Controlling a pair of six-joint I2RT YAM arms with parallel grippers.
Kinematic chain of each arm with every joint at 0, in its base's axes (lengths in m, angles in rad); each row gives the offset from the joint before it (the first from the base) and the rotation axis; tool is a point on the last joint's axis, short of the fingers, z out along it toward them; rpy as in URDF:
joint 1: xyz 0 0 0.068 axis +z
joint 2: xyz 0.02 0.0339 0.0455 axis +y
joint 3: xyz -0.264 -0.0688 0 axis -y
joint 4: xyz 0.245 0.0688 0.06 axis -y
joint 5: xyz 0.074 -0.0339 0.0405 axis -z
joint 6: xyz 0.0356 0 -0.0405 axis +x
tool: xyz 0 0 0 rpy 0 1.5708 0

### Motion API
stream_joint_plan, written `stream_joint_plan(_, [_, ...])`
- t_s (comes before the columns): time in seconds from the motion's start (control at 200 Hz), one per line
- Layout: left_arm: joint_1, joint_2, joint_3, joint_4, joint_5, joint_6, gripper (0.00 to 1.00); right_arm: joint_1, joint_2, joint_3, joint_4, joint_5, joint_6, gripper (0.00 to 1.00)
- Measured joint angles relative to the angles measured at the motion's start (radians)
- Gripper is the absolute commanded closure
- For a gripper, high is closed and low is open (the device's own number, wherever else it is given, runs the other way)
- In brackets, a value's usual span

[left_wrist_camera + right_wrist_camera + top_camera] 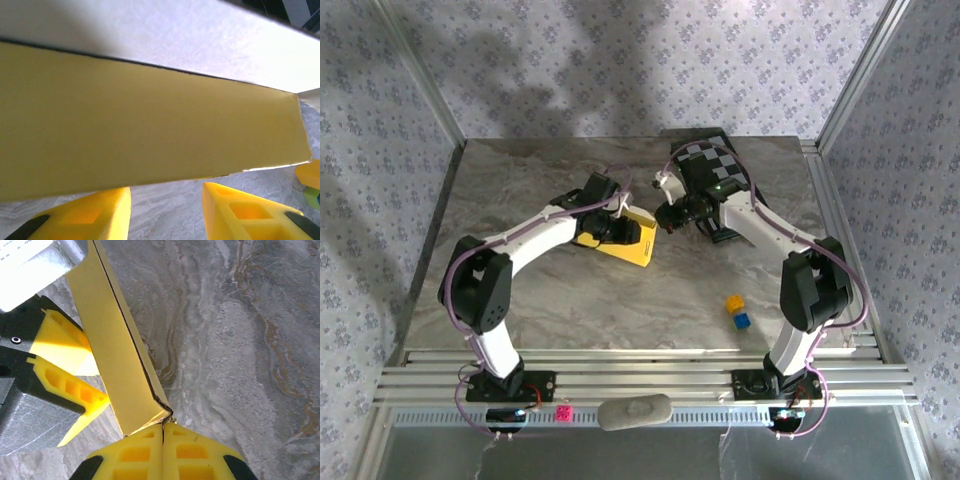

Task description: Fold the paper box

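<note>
The paper box (pixel 628 247) is a thin yellow cardboard piece lying mid-table between the two arms. In the right wrist view the paper box (pixel 112 350) stands up as a yellow panel with a dark seam down its edge. My right gripper (pixel 163 424) is shut, pinching the box's crumpled near corner between its tips. It reaches in from the right (pixel 663 216). My left gripper (pixel 166 194) is open, bare table showing between its yellow fingers (pixel 100 212), with the box's yellow wall (pixel 150 130) right over their tips. From above, the left gripper (pixel 612 228) sits on the box's left part.
A black-and-white chequered board (pixel 710 165) lies at the back right, behind the right arm. A small yellow cube (pixel 734 302) and a blue cube (pixel 742 320) sit near the right arm's base. Marble table (pixel 520 290) spreads to the left and front.
</note>
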Motion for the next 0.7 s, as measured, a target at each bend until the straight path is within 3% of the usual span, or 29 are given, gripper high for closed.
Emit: stream_joint_plan(0.7, [0.057,0.04,0.119,-0.023,0.119,-0.026,0.52,-0.001,0.12,0.096,-0.021,0.027,0.027,1.0])
